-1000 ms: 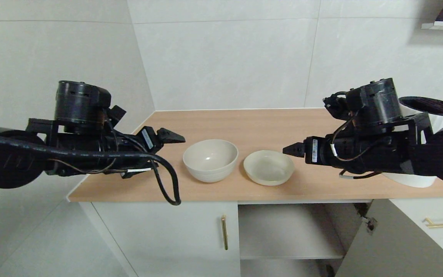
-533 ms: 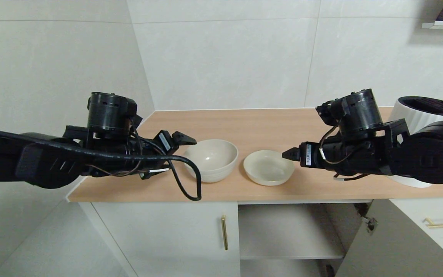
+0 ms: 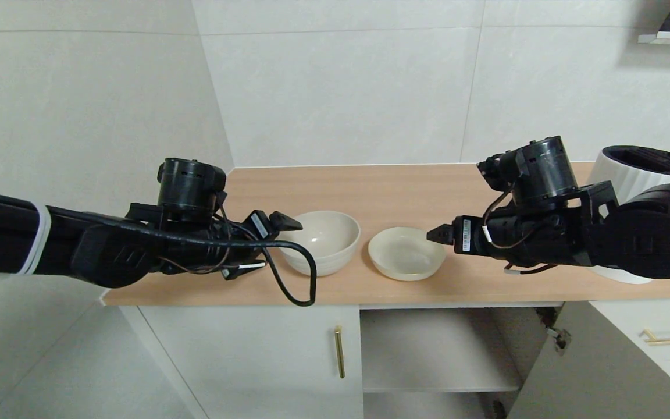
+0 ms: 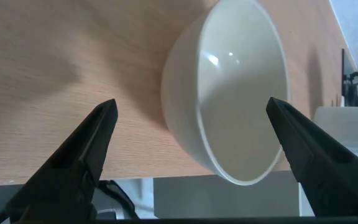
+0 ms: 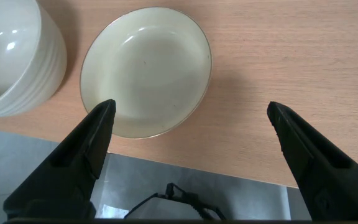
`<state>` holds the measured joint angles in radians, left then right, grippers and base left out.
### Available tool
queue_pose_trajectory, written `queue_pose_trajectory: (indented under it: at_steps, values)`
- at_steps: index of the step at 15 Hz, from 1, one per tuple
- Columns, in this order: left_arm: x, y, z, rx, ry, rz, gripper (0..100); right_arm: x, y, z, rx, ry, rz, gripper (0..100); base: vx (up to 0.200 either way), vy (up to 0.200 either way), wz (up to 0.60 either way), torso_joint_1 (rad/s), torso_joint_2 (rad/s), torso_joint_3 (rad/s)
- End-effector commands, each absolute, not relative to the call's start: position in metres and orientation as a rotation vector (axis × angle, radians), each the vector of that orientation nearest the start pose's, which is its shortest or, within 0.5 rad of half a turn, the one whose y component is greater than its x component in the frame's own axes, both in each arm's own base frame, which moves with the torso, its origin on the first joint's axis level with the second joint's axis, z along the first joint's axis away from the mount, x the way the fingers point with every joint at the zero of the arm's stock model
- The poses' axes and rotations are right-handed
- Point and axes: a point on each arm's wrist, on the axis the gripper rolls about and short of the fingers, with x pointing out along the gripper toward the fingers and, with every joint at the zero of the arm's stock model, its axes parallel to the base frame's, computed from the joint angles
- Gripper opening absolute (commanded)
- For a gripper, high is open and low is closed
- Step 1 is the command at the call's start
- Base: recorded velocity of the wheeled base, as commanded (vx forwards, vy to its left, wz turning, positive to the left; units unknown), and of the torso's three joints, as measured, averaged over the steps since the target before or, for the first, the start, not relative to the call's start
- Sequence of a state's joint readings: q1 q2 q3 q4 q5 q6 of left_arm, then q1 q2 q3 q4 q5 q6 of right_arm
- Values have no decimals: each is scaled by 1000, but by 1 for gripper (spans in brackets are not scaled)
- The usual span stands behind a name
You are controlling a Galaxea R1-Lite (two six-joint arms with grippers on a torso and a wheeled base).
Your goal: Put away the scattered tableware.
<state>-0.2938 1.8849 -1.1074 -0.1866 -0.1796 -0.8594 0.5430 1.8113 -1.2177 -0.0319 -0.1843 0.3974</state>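
Two cream bowls stand side by side on the wooden counter point(image 3: 381, 192): a deep bowl point(image 3: 319, 241) point(image 4: 229, 93) on the left and a shallow bowl point(image 3: 406, 253) point(image 5: 145, 71) on the right. My left gripper point(image 3: 281, 241) point(image 4: 191, 104) is open at the deep bowl's left side, fingers spread to either side of its rim. My right gripper point(image 3: 445, 244) point(image 5: 191, 112) is open at the shallow bowl's right rim, one fingertip point(image 3: 431, 234) just over the rim. Neither holds anything. The deep bowl point(image 5: 11, 56) also shows beside the shallow one in the right wrist view.
A white ribbed container point(image 3: 643, 169) stands on the counter behind my right arm. Below the counter a cupboard is open, showing a bare shelf point(image 3: 434, 349) and its door point(image 3: 591, 372) swung out to the right. A closed door with a gold handle point(image 3: 339, 352) is to the left. Tiled walls close the back and left.
My left arm has stretched forward and to the right, bringing its gripper up to the deep bowl. My right gripper dropped slightly and shifted left to the shallow bowl's rim.
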Motion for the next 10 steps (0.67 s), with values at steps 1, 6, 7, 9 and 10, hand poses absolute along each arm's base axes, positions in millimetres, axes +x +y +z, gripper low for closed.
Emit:
queue_pose_trajectory:
  at_steps: [1,6,7,9,10]
  values:
    - [339,-108,156,-781,762,-172,100,297,174,203,184,583,239,100,0,0,0,0,0,0]
    - [340,-109,154,-778,767,-169,0,297,174,203,182,584,239,100,0,0,0,0,0,0]
    - [340,-109,155,-781,765,-172,0,297,174,203,183,583,240,100,0,0,0,0,0,0]
    - [340,-109,156,-781,762,-172,0,297,174,203,184,583,239,100,0,0,0,0,0,0]
    - [339,-109,157,-781,760,-172,0,297,174,203,184,585,239,100,0,0,0,0,0,0]
